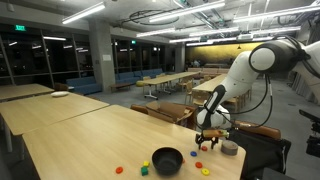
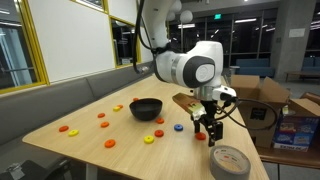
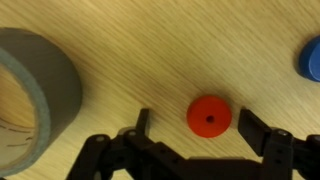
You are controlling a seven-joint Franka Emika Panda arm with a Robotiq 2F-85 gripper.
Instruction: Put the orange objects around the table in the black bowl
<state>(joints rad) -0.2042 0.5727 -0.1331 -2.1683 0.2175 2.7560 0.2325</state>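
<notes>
A: Item 1, orange piece (image 3: pixel 209 116): where?
B: On the table (image 3: pixel 150 40), directly under your gripper (image 3: pixel 198 128), between its 2 fingers, touching neither.
A: Gripper state?
B: Spread wide, holding nothing. Round disc, no long axis; descend straight.

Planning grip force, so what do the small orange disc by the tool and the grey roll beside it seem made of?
Small orange disc: probably matte plastic, from its even colour and clean rim. Grey roll: likely tape, a dull band around a brownish cardboard-looking core.
</notes>
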